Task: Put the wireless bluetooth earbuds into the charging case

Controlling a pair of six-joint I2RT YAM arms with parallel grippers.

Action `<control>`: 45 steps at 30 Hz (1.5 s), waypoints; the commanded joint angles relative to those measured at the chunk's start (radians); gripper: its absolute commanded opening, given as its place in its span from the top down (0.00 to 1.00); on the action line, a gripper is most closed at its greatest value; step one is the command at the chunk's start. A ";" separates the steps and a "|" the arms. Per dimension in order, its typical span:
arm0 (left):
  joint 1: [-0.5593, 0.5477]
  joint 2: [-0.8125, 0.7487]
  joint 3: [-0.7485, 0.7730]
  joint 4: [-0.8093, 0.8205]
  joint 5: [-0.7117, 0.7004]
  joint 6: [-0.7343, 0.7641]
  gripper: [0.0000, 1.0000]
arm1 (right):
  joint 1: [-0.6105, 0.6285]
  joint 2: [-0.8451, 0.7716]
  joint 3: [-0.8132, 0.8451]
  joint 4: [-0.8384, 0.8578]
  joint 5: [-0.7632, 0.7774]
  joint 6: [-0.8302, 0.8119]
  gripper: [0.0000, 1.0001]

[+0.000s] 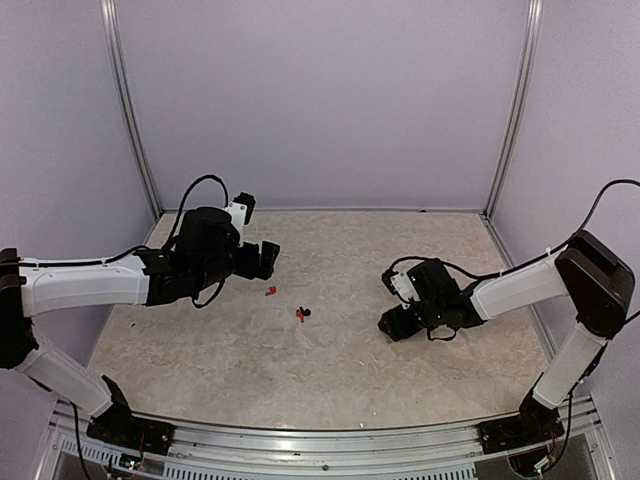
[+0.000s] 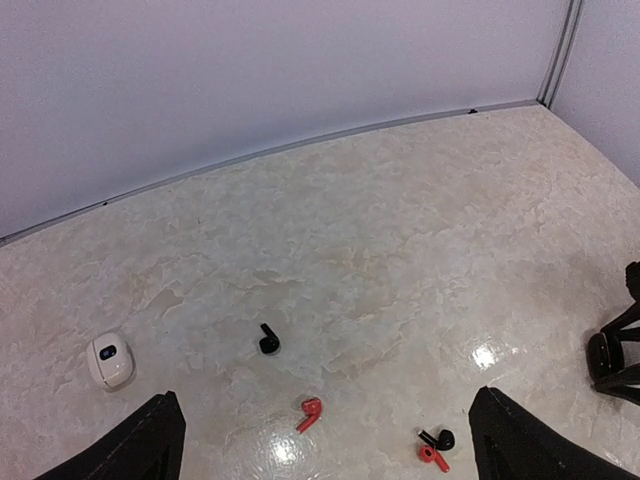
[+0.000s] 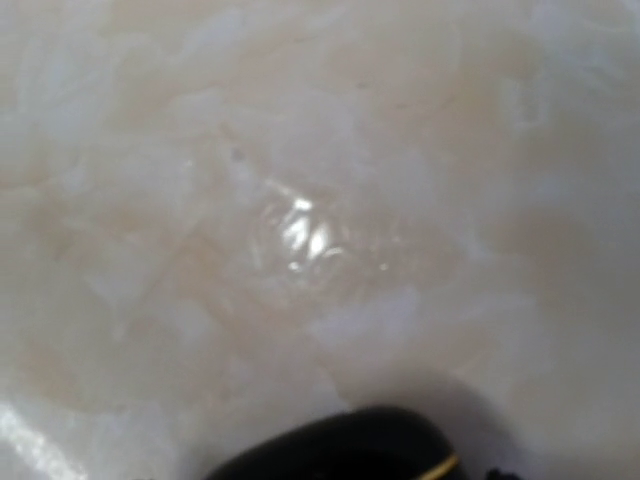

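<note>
The left pincer (image 1: pixel 268 257) hangs with its fingers (image 2: pixel 150 440) spread wide and nothing between them. It is aimed at the loose earbuds left of the counter's (image 1: pixel 200 360) middle, well in from every edge.

The move turns on the single red earbud (image 2: pixel 310 413). In the left wrist view it lies just ahead, almost centred in the gap between the fingers. Its long axis slants from the bud at upper right to the stem tip at lower left, oblique to the line across the fingers, so I judge the wrist needs some turn before closing.

A black earbud (image 2: pixel 268 340) lies a little beyond it, and a red-and-black pair (image 2: pixel 433 447) lies close together to its right. The white charging case (image 2: pixel 110 360) looks closed and sits apart at the left.

The left arm is clearly nearer. The right pincer (image 1: pixel 392 324) sits low, right of the middle and well apart from the earbuds. I cannot tell whether its fingers are apart or together: its wrist view shows only blurred counter and a dark rounded shape (image 3: pixel 345 445).
</note>
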 commanded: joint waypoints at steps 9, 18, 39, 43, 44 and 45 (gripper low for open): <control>-0.007 0.011 0.017 0.025 0.074 -0.022 0.01 | 0.005 0.001 -0.028 -0.069 -0.058 -0.037 0.46; -0.009 0.059 0.046 0.063 0.368 -0.071 0.16 | 0.058 -0.198 -0.069 0.046 -0.101 -0.126 0.51; -0.144 0.191 0.133 0.267 0.763 -0.321 0.35 | 0.217 -0.534 -0.078 0.117 -0.067 -0.314 0.57; -0.164 0.209 0.136 0.295 0.785 -0.346 0.37 | 0.242 -0.545 -0.065 0.106 -0.045 -0.328 0.57; -0.167 0.211 0.136 0.304 0.788 -0.355 0.37 | 0.248 -0.546 -0.063 0.107 -0.042 -0.330 0.57; -0.170 0.214 0.133 0.321 0.797 -0.371 0.38 | 0.254 -0.545 -0.061 0.107 -0.039 -0.331 0.57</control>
